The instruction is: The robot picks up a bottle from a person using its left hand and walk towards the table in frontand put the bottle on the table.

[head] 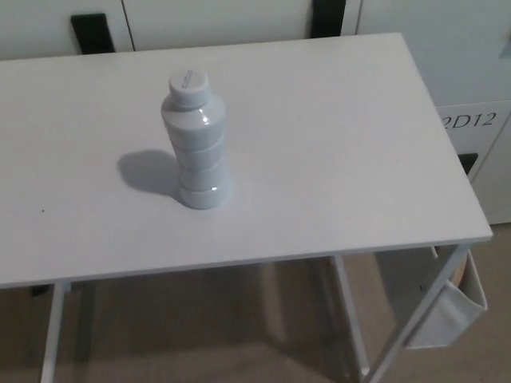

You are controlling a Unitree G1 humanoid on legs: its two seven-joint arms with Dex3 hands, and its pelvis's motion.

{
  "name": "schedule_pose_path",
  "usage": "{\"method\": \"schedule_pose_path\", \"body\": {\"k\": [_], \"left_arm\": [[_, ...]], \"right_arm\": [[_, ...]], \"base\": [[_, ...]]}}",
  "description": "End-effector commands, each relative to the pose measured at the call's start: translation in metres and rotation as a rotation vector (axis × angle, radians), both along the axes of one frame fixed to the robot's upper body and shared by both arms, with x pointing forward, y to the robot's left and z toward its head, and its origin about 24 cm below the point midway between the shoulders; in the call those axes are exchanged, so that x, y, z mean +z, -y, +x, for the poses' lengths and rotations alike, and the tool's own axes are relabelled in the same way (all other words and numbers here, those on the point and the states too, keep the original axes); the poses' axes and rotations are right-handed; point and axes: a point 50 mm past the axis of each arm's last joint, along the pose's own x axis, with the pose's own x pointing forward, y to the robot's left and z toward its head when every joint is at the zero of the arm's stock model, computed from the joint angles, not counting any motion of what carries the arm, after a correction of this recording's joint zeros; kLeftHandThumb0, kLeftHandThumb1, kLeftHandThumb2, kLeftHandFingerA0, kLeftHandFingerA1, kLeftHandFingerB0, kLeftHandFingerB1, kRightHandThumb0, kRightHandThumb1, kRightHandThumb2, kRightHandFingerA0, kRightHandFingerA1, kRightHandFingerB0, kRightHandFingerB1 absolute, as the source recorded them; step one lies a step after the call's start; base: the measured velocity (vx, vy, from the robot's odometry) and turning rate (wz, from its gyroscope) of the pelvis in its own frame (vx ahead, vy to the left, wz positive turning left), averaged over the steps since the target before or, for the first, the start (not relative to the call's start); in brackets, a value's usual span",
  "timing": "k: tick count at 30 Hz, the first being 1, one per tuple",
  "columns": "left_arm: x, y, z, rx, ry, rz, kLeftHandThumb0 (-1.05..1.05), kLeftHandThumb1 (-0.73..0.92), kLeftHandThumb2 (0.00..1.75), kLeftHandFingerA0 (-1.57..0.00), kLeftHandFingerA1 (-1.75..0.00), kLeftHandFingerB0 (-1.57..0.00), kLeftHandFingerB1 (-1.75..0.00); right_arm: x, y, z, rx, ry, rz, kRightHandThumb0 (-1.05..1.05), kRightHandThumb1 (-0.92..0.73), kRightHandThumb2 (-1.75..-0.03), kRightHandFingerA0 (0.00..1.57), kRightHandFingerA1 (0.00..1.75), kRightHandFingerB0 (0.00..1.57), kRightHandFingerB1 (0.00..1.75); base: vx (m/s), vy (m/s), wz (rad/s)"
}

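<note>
One white bottle (pixel 196 144) stands upright on the white table (pixel 335 159), slightly toward nine o'clock from the middle of the top; its shadow falls toward nine o'clock; the writing on its cap (pixel 189 84) is too small to read; at three o'clock a cabinet front (pixel 471 120) carries "2D12"; a cloth pouch (pixel 447 311) hangs at five o'clock; the left hand and the right hand are outside the picture, so I cannot tell their state.

Bottle (pixel 196 144) upright on the table (pixel 343 136), left of the tabletop's centre and about midway between its near and far edges. Cabinets (pixel 215 20) stand behind the table's far edge; a side cabinet (pixel 473 120) stands to its right. A pouch (pixel 447 307) hangs below the tabletop's near right corner, beside the leg, above the floor (pixel 200 327).
</note>
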Motion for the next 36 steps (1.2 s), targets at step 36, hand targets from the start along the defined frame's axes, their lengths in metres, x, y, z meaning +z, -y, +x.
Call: {"method": "schedule_pose_path", "body": {"k": [36], "left_arm": [[-0.117, -0.053, 0.119, 0.25, -0.353, 0.631, -0.67, 0.7, 0.65, -0.45, -0.74, -0.42, -0.64]], "right_arm": [[0.004, 0.004, 0.062, -0.004, 0.123, -0.004, -0.48, -0.79, -0.64, 0.61, 0.43, 0.52, 0.39]], "base": [[0.0, 0.0, 0.0]]}}
